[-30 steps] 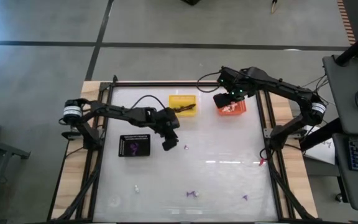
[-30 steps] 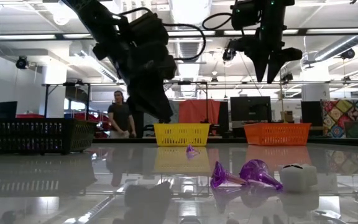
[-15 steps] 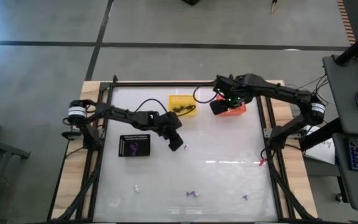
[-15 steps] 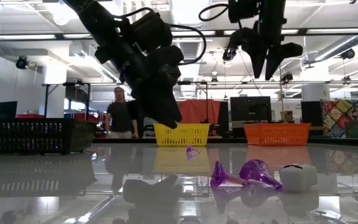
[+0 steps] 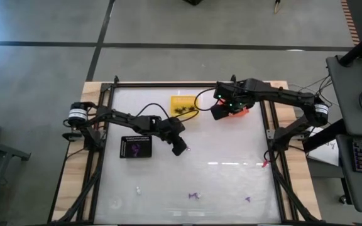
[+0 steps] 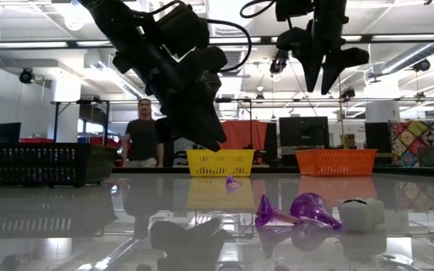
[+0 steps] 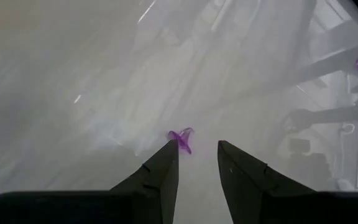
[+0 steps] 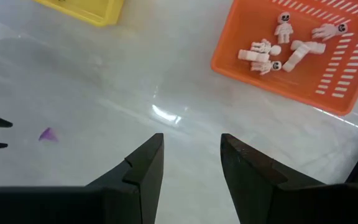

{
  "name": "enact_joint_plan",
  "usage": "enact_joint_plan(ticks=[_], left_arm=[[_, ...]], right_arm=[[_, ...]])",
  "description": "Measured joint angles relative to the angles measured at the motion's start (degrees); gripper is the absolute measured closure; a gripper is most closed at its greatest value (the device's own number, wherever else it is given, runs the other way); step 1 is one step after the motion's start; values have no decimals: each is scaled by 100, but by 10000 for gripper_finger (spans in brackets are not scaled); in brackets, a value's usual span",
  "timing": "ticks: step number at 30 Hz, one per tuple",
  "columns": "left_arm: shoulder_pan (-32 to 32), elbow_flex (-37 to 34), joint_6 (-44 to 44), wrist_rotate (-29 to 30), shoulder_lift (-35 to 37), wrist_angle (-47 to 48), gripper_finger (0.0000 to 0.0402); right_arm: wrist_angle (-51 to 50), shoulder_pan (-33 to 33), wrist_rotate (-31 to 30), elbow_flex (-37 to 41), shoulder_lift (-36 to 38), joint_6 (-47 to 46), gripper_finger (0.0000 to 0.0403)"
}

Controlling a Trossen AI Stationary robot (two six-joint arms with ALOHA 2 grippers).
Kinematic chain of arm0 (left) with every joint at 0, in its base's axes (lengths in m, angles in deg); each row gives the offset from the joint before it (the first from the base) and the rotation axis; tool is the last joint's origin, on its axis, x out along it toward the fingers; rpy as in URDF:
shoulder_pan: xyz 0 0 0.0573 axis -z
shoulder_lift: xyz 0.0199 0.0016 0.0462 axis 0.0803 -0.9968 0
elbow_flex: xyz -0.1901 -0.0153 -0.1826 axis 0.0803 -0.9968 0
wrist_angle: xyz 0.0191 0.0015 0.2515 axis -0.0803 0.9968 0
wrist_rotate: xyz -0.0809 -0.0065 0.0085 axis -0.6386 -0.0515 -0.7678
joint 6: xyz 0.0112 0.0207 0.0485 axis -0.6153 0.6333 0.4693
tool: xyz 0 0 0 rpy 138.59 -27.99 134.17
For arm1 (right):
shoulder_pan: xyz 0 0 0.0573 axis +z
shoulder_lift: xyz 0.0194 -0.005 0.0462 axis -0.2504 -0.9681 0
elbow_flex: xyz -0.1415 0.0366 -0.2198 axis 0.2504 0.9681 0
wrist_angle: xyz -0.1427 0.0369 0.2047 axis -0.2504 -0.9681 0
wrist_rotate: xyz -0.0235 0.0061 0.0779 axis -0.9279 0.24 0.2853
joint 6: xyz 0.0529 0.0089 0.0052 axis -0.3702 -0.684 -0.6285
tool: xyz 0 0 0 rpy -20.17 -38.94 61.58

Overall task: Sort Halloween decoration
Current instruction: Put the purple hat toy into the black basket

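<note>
A tiny purple trinket (image 7: 182, 138) lies on the white table near its middle (image 5: 188, 149). My left gripper (image 7: 197, 143) hangs open just left of it and above it (image 6: 215, 141), with one fingertip beside the trinket in the left wrist view. My right gripper (image 8: 191, 138) is open with nothing in it, high above the table (image 6: 326, 75) at the left edge of the orange basket (image 5: 236, 110). White skeleton figures (image 8: 277, 45) lie in that basket. Two purple trinkets (image 6: 292, 211) and a white one (image 6: 360, 214) lie near the table's front edge.
A yellow basket (image 5: 184, 105) with dark pieces stands at the back middle, and a black tray (image 5: 136, 147) holding purple pieces sits left of my left gripper. A person (image 6: 140, 141) stands in the room beyond the table. A dark frame (image 5: 269, 135) borders the table.
My left gripper has gone toward the table's right and near edges, sinking a little toward the purple trinket, and has rolled about its own axis. My right gripper has moved toward the table's near edge, by the orange basket's left edge, staying high.
</note>
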Motion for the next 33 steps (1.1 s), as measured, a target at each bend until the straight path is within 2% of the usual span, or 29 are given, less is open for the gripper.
enact_joint_plan(ticks=[11,16,19,25,33], left_arm=[[311,0,-406,-148,0,-210,322],[308,0,-396,168,-51,-242,323],[181,0,-492,158,-245,-278,323],[199,-7,-665,-307,-751,-550,323],[130,-4,-722,-211,-896,-693,323]], right_arm=[[2,222,0,2,0,-139,252],[7,220,-1,4,0,-139,252],[13,220,-4,4,2,-139,252],[22,220,-5,4,2,-135,252],[24,220,-7,7,2,-67,252]])
